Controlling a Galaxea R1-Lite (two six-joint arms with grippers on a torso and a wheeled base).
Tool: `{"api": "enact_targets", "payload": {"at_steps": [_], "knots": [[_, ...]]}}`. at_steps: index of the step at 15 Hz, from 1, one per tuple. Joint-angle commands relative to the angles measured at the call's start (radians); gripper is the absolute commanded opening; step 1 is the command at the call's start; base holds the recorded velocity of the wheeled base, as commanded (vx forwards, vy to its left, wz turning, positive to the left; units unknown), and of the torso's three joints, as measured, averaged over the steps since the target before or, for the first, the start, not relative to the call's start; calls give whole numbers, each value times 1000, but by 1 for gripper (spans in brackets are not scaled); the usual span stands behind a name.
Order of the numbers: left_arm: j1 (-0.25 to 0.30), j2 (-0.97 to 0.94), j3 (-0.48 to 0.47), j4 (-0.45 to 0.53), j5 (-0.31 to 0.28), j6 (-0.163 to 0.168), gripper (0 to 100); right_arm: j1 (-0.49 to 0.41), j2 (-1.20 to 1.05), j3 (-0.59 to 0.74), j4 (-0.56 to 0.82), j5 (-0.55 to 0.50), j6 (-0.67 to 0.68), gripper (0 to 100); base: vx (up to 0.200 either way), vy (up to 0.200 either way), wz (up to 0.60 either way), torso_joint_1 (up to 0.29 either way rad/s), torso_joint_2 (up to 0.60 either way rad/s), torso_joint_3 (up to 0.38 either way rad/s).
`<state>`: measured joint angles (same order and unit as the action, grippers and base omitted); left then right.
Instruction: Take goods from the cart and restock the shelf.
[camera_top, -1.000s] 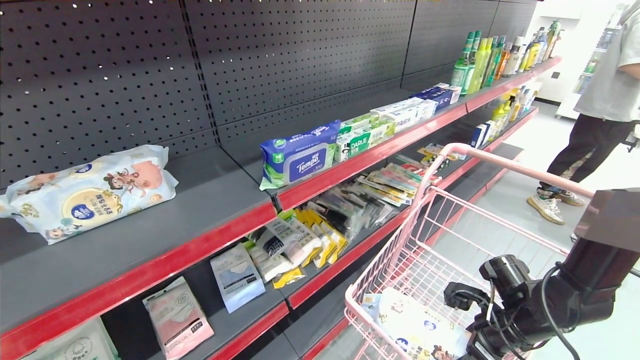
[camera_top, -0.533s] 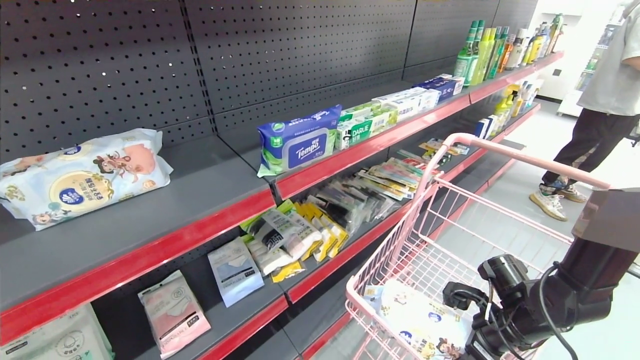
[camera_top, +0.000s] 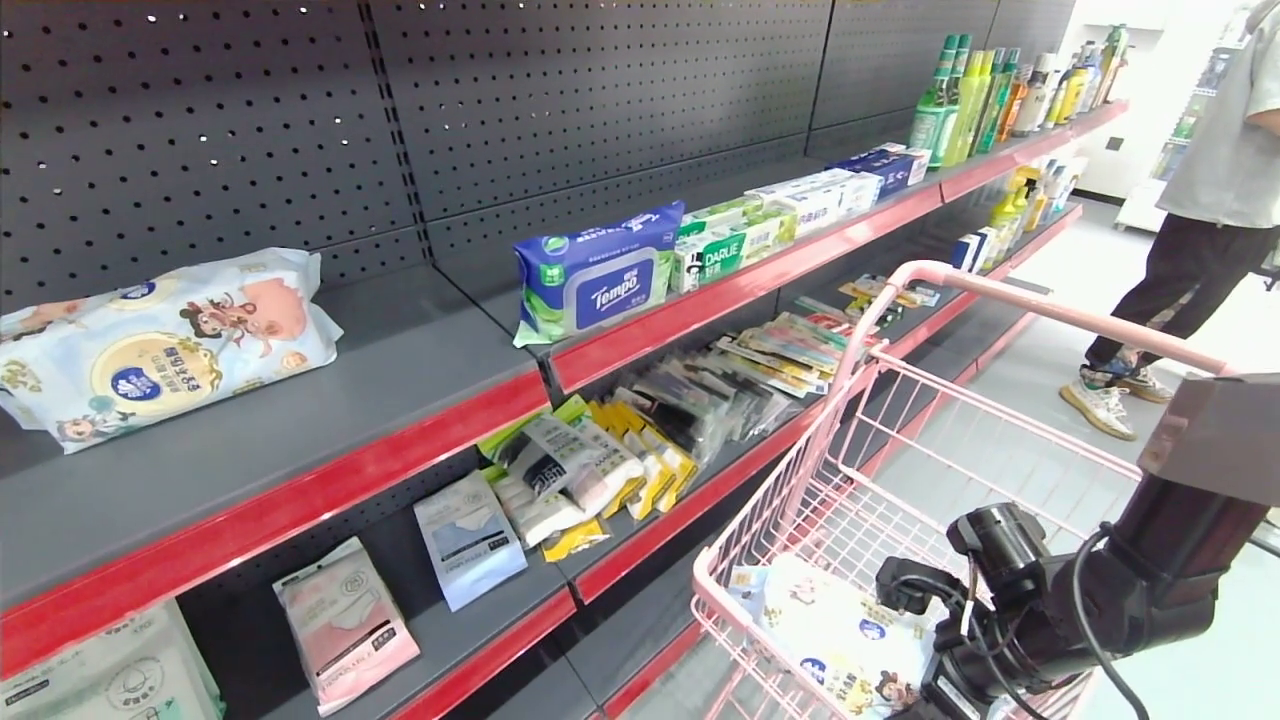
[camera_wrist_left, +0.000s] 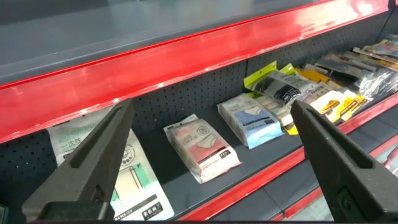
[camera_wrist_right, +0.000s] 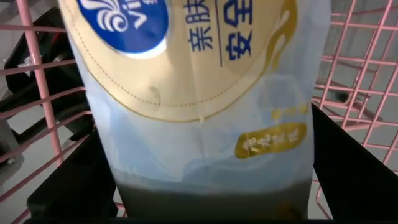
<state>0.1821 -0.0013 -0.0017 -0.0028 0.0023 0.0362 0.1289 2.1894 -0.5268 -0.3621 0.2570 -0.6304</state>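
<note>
A pink wire cart (camera_top: 905, 290) stands at the lower right, and a pale cartoon-printed wipes pack (camera_top: 850, 640) lies in its basket. My right arm (camera_top: 1010, 610) reaches down into the basket over that pack. In the right wrist view the wipes pack (camera_wrist_right: 199, 81) sits deep between the fingers (camera_wrist_right: 354, 168) of my right gripper (camera_wrist_right: 202, 112), which stands open around it. A matching wipes pack (camera_top: 170, 345) lies on the grey top shelf (camera_top: 330, 430) at the left. My left gripper (camera_wrist_left: 211, 112) is open and holds nothing, facing the lower shelf.
A blue wipes pack (camera_top: 595, 275), toothpaste boxes (camera_top: 740, 240) and bottles (camera_top: 965, 95) line the top shelf further right. Small bagged goods (camera_top: 470, 540) fill the lower shelf (camera_wrist_left: 249, 177). Bare shelf lies between the two wipes packs. A person (camera_top: 1200, 220) stands beyond the cart.
The head camera has shifted, so the shelf goods sit a little higher and further left in the picture. My right arm has edged slightly toward the pack in the cart.
</note>
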Motion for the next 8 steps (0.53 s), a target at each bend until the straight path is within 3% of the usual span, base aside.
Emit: {"api": "enact_targets", "payload": {"at_steps": [1,2,4,6,8], "knots": [[0,1,0,0,1,1,100,5,17,13,-4,1,0,100,0,0,0,0,0,0],[0,1,0,0,1,-1,100,3,29,36,-60,2,1,0,0,0,0,0,0,0],[0,1,0,0,1,-2,100,9,66,87,-187,2,5,0,0,0,0,0,0,0],[0,1,0,0,1,-4,100,-2,44,79,-216,-1,58,0,0,0,0,0,0,0],[0,1,0,0,1,-5,100,-5,-149,76,-196,-12,184,0,0,0,0,0,0,0]]}}
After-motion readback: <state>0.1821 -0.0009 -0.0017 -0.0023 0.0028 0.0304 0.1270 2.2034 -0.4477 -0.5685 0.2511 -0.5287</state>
